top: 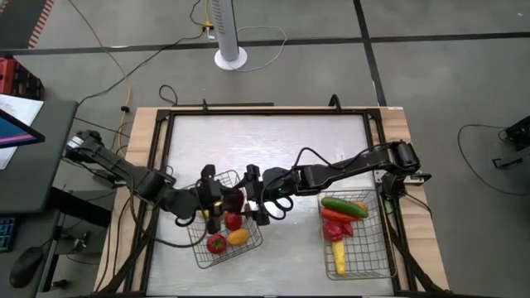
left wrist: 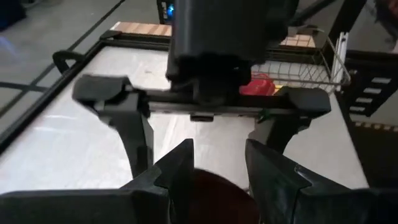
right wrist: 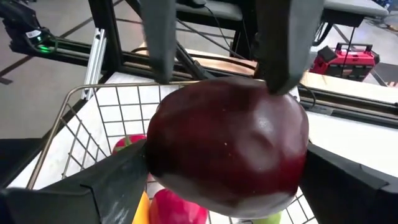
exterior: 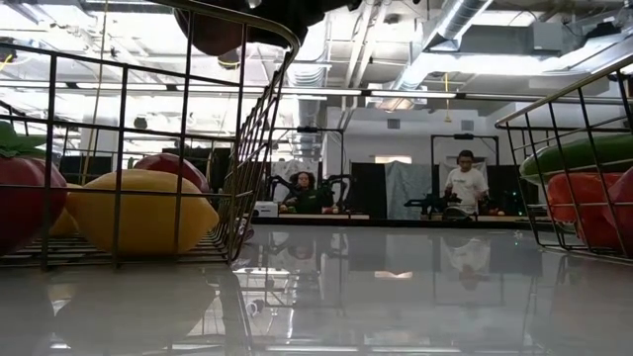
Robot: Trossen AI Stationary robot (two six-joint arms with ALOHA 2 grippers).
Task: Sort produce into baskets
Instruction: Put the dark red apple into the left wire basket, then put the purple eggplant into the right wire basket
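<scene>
A dark maroon fruit [right wrist: 227,143] hangs over the far right part of the left basket [top: 199,248], which holds red pieces [top: 217,242] and a yellow one [top: 238,237]. My right gripper [top: 254,199] reaches in from the table's right and is shut on the fruit. My left gripper [left wrist: 219,152] faces it from the left, its fingers [right wrist: 286,56] a narrow gap apart at the fruit's top far side. I cannot tell whether they touch it. The right basket [top: 385,248] holds a green cucumber [top: 344,207], a red piece [top: 333,228] and a yellow one [top: 339,258]. My right gripper pinches the maroon fruit between its two widely spread fingers, one on each flank [right wrist: 155,168]. The fingers come nearly level from the table's right, slanting a little down. The fruit hangs clear above the left basket's rim [right wrist: 68,106].
Bare tabletop [top: 290,257] lies between the two baskets. Black frame rails [top: 161,165] and cables run along the table's edges. A white stand [top: 230,50] is beyond the far edge. In the low view, people sit far off in the room [exterior: 465,183].
</scene>
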